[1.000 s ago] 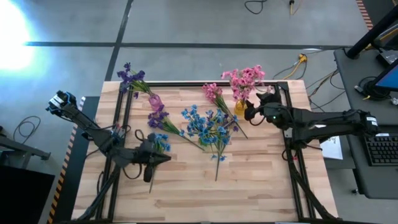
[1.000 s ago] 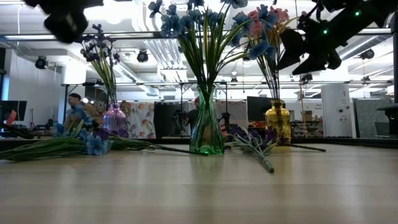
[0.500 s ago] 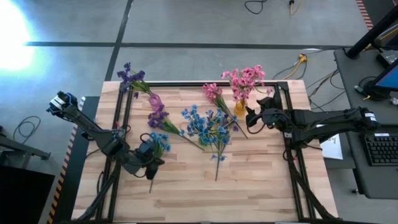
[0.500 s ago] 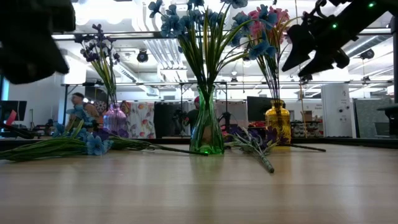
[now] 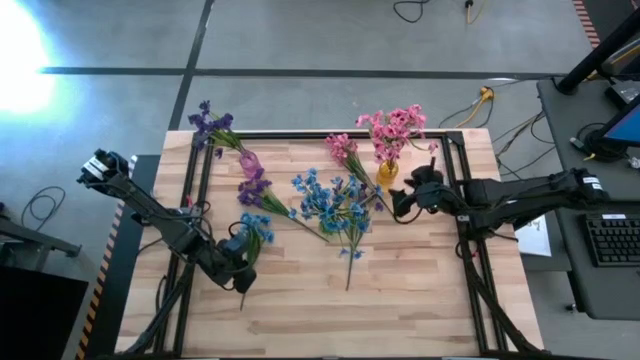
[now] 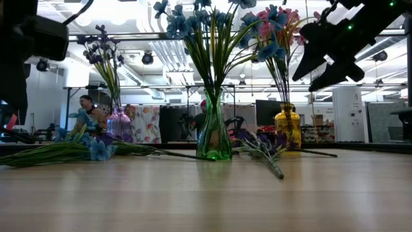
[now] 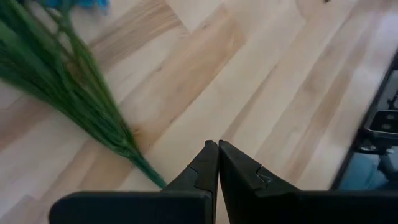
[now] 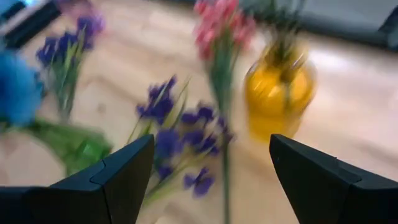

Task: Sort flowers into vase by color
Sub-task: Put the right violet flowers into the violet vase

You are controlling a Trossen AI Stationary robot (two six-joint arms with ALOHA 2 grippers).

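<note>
Three vases stand on the table: a purple one [image 5: 250, 163] with purple blossoms, a green one [image 6: 214, 138] with blue blossoms, and a yellow one [image 5: 385, 172] with pink blossoms. Loose sprigs lie flat on the wood: a blue one [image 5: 250, 234], a purple one [image 5: 258, 192], a pink one [image 5: 345, 150], and a small purple one [image 8: 180, 124] near the yellow vase [image 8: 277, 99]. My left gripper [image 7: 216, 148] is shut, low over the table beside the cut end of the blue sprig's stems [image 7: 152, 177]. My right gripper [image 8: 211, 140] is open in the air, just on the near side of the yellow vase.
Black frame rails [image 5: 200, 180] run along the table's left and right sides. Bare wood [image 5: 380, 310] fills the near half of the table. A desk with a keyboard [image 5: 615, 240] stands beyond the right edge. People show in the room behind [image 6: 80, 113].
My left gripper has crept toward the near edge along the blue sprig's stem and sunk lower. My right gripper has drawn a little toward the near edge, away from the yellow vase. The flowers have stayed where they were.
</note>
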